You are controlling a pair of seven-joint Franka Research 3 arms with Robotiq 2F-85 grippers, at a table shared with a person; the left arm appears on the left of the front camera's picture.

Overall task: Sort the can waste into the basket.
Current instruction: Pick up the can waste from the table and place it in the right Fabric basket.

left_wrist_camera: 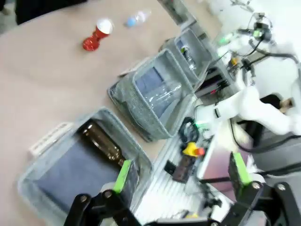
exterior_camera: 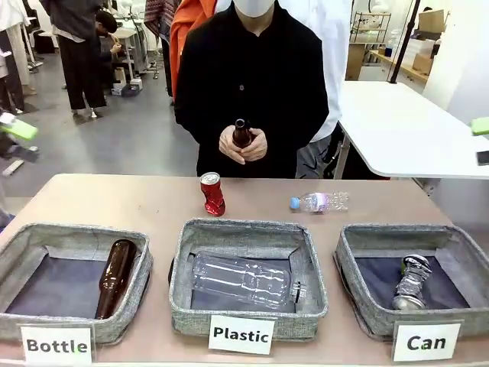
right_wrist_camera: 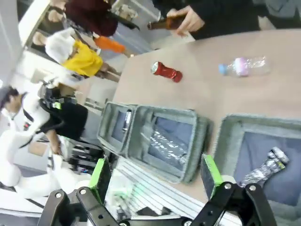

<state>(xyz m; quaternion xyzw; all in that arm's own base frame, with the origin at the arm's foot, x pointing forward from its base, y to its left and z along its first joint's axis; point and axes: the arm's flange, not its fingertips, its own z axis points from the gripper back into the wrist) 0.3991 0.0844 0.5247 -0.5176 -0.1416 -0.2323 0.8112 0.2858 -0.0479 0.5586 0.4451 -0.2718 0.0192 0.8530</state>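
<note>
A crushed red can [exterior_camera: 212, 193] with a silver top stands upright on the table at the far middle, in front of the person. A crushed silver-grey can [exterior_camera: 411, 283] lies inside the grey basket [exterior_camera: 416, 233] marked "Can" at the near right. In the left wrist view my left gripper [left_wrist_camera: 181, 172] is open and empty, high above the near left edge, with the red can [left_wrist_camera: 96, 35] far off. My right gripper [right_wrist_camera: 155, 174] hangs open and empty above the near edge; beyond it are the red can [right_wrist_camera: 165, 71], the basket [right_wrist_camera: 223, 141] and the silver can [right_wrist_camera: 265, 165].
A clear plastic bottle [exterior_camera: 319, 202] lies on the table right of the red can. The person holds a brown bottle [exterior_camera: 241, 134] in both hands. The "Bottle" basket [exterior_camera: 76, 233] holds a brown bottle, and the "Plastic" basket [exterior_camera: 244, 229] holds a clear bottle.
</note>
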